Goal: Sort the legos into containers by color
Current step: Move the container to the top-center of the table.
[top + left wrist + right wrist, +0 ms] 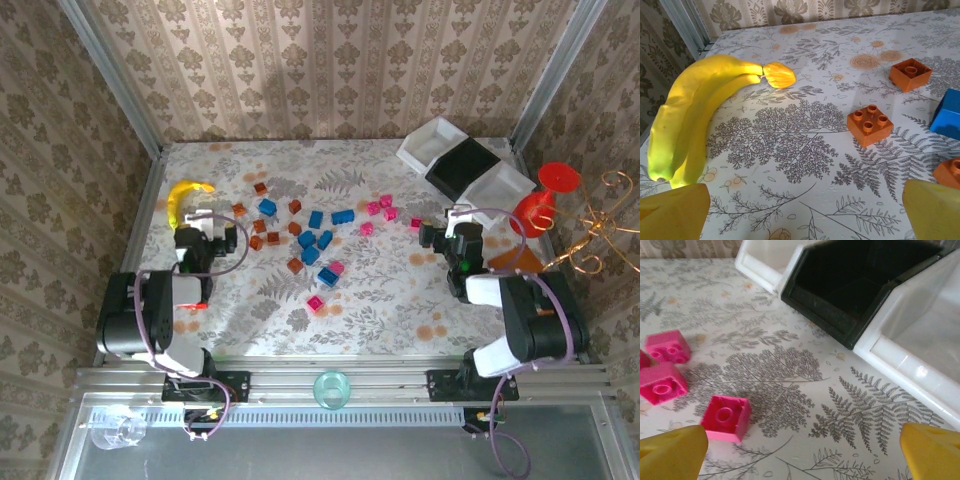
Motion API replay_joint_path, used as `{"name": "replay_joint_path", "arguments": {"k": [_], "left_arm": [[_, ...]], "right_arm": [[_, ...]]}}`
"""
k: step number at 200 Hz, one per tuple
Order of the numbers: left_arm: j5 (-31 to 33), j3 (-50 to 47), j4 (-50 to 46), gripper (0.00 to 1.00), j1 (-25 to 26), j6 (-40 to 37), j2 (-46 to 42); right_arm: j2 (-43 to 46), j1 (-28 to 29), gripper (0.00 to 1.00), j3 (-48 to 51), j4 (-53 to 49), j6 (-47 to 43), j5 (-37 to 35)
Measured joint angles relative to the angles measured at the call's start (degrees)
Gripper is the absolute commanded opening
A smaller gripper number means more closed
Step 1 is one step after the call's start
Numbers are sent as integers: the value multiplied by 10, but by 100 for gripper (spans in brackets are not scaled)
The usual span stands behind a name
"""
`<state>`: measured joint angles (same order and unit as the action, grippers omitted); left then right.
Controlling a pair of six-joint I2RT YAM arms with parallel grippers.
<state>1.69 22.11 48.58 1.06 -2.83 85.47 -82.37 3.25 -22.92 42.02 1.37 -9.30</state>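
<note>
Legos [316, 219] loose, centre; trays [436, 140] (2 white, 1 black) far right. L gripper [802, 212], R gripper [802, 452]: both wide, empty.

Counted from the top view: 7 blue legos [316, 219], 7 pink legos [366, 228], and roughly 8 orange-brown legos [294, 265], where tight clusters were hard to split. There were 2 white trays [432, 142], 1 black tray [463, 166], 1 banana [185, 193] and 1 red goblet [540, 205].
</note>
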Motion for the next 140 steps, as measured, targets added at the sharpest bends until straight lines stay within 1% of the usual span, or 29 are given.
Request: {"name": "replay_joint_path", "arguments": {"k": [16, 25, 36, 50, 64, 73, 98, 123, 140], "left_arm": [[5, 3, -53, 100, 1, 2, -71], [16, 13, -87, 100, 2, 20, -118], [20, 30, -123, 100, 2, 45, -161], [9, 57, -162, 100, 2, 84, -205], [-13, 75, -182, 100, 9, 123, -228], [-29, 84, -195, 100, 17, 146, -234], [-65, 108, -237, 100, 57, 193, -233], [-71, 120, -265, 100, 106, 208, -233], [-71, 121, -269, 100, 127, 211, -231]], "right_arm": [[75, 19, 100, -25, -75, 9, -7], [106, 29, 100, -57, -119, 24, -8], [123, 46, 100, -106, -167, 38, -19], [117, 84, 100, -181, -227, 48, -55], [88, 118, 100, -257, -287, 65, -82], [62, 125, 100, -299, -322, 83, -87], [-41, 99, 100, -421, -417, 138, -98], [-139, 82, 100, -495, -468, 163, -109], [-205, 79, 100, -547, -502, 172, -116]]}}
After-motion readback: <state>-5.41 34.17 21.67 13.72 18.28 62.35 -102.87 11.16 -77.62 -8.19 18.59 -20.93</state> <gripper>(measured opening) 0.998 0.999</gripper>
